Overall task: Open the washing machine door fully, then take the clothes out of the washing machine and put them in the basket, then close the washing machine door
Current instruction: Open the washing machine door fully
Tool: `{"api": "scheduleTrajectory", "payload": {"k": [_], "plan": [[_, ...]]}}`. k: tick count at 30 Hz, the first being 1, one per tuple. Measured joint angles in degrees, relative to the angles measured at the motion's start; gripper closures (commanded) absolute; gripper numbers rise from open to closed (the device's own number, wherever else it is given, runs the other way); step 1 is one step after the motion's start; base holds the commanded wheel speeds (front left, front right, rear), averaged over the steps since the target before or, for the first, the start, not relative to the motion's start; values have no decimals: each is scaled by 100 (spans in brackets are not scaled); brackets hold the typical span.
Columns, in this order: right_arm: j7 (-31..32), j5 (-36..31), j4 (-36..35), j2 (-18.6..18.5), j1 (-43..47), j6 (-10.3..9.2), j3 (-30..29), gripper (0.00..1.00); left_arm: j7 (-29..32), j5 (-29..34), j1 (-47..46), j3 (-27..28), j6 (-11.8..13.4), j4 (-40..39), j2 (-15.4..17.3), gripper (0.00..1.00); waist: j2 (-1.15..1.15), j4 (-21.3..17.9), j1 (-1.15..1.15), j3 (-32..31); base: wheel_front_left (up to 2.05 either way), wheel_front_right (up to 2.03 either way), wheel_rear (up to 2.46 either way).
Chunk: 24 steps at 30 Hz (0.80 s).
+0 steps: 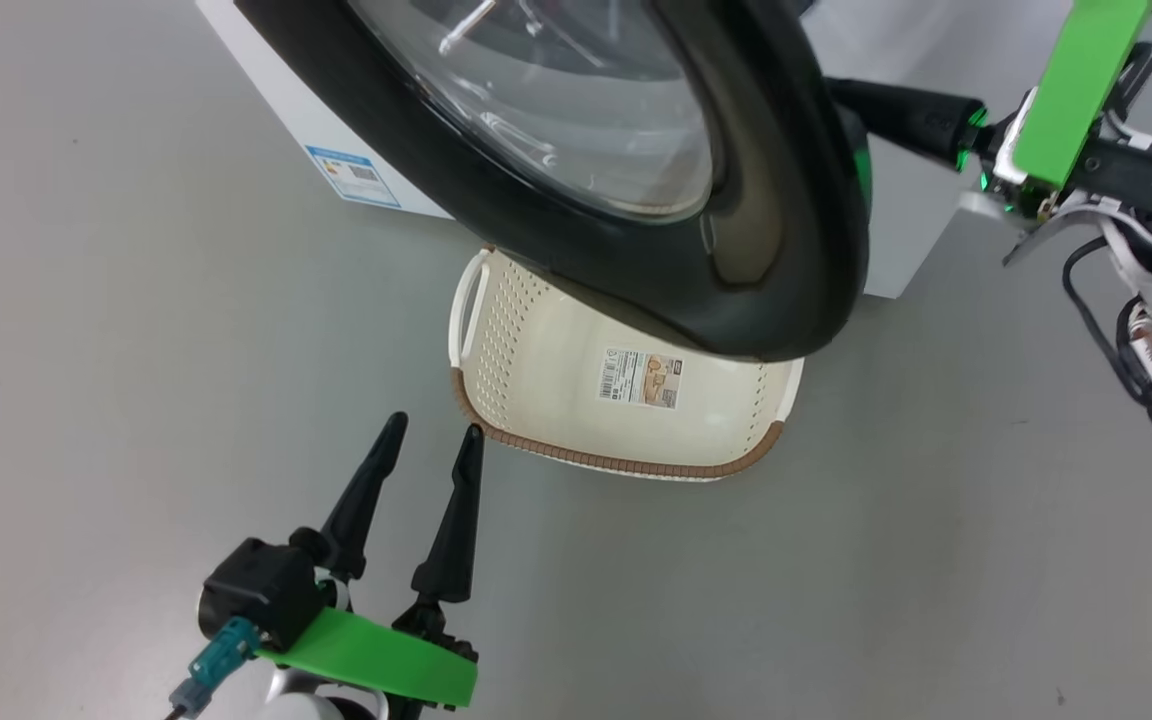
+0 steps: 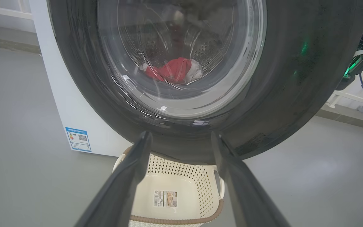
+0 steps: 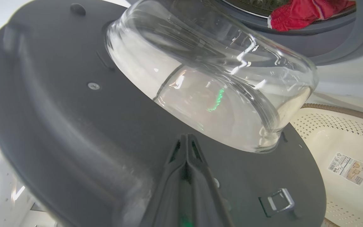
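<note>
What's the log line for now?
washing machine door part-open; right gripper shut at inner face; left gripper open; clothes in washing machine; basket empty

floor (image 1: 86,330): smooth grey, faint sheen | wall base (image 2: 8,45): darker strip, left wrist view's upper left

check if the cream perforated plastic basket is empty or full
Empty: the cream perforated plastic basket shows a bare bottom and a label; the red clothes lie inside the white washing machine.
</note>
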Motion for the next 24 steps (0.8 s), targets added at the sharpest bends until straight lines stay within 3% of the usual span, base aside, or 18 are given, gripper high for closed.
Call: {"api": "scheduleTrajectory", "payload": {"k": [24], "plan": [[588, -34, -453, 517, 848, 0, -82, 100, 0, 2, 283, 2, 3, -46, 4, 0, 0, 46, 0, -402, 0, 0, 0]]}}
